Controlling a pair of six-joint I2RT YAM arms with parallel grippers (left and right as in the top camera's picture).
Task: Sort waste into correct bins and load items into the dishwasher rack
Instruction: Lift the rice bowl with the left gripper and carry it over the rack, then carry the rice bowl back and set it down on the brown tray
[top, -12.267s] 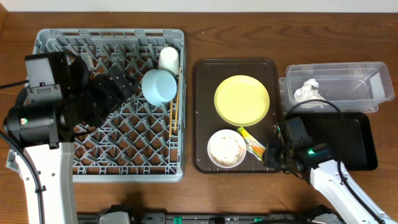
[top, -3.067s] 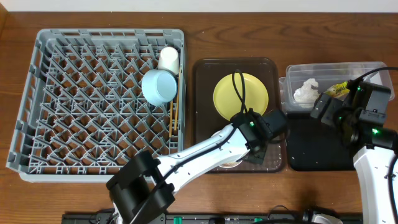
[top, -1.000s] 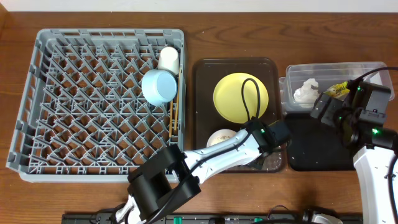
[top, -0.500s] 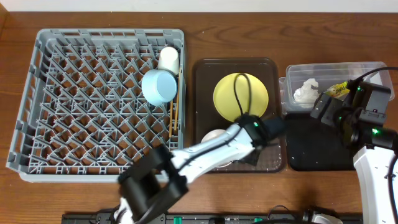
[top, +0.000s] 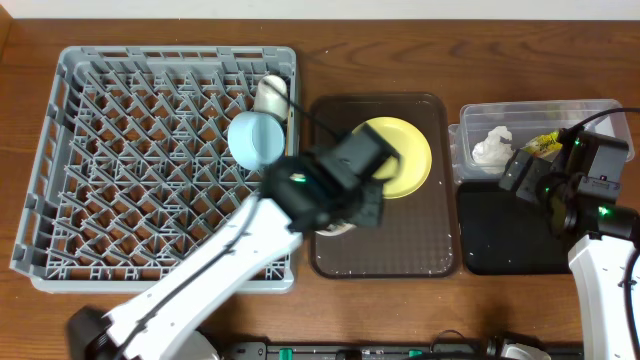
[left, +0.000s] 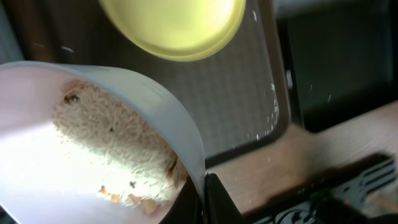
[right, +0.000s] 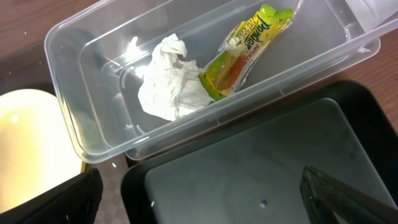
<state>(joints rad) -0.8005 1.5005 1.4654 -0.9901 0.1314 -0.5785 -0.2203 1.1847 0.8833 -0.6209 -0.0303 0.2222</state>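
Left gripper pressed together on the rim of the white bowl, a thin edge pinch, nothing under the base. Rice-like scraps cling to the inner wall, with loose bits near the rim by the fingers. Yellow plate at 12 o'clock of the bowl, lying on the brown serving tray. Black tray well off at 3 o'clock, dishwasher rack at 9 o'clock. Right gripper spread wide and holding nothing, hanging over the black tray's far end, with the clear tub at its 12 o'clock. Risks, as I judge them: an edge pinch lets the bowl pivot or slip; a tilt in transit sheds rice on the serving tray or table; the right arm sits close to the likely dump spot, so the arms could clash; racking the bowl unemptied fouls the rack. The left wrist view alone shows the scraps and the grip, because the overhead hides nearly all of the bowl under the arm. The right wrist view shows napkin and wrapper clearly inside the tub.
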